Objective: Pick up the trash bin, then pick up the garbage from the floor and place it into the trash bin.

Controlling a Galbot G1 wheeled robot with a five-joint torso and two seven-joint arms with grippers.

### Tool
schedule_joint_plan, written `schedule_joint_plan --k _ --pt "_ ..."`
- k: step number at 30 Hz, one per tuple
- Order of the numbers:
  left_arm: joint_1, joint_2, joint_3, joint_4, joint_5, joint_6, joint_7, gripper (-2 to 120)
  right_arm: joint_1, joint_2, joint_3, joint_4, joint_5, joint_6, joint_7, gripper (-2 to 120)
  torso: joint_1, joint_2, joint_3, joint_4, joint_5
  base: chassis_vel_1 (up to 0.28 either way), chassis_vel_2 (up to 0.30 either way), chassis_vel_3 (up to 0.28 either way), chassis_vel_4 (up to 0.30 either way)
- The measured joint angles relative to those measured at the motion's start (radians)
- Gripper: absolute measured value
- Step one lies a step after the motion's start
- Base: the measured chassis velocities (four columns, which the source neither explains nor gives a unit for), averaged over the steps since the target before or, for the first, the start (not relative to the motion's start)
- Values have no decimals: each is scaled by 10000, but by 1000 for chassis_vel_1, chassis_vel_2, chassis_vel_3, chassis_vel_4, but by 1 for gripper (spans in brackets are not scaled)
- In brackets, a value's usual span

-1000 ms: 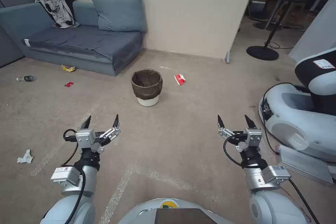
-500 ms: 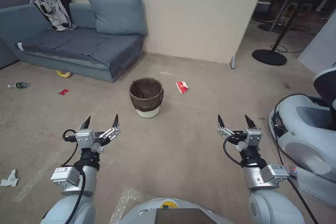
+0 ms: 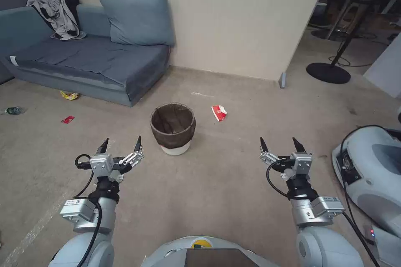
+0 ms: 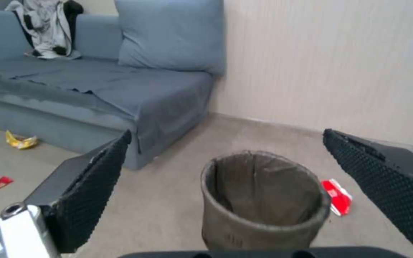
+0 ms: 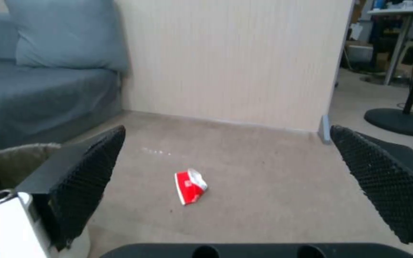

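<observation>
Pincers both hang released above the carpet: left pincer [image 3: 120, 146], right pincer [image 3: 282, 146]. Ahead between them, nearer the left, the trash bin [image 3: 173, 127] stands upright. Just beyond its right lies what looks like a red-and-white carton [image 3: 219, 112].

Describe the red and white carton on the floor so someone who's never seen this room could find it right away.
Start at the blue sofa against the wall, then look to the round trash bin standing on the carpet in front of its end. The carton lies just beyond the bin, toward the robot's right. It is the crushed red-and-white piece nearest the bin.
</observation>
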Motion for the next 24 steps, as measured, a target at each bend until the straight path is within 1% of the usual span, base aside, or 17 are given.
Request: schedule_joint_plan --k 24 --pt "12 0 44 0 9 -53 -26 100 -37 0 -238 -87 -197 46 -57 100 0 0 0 1 2 -182 188 190 -187"
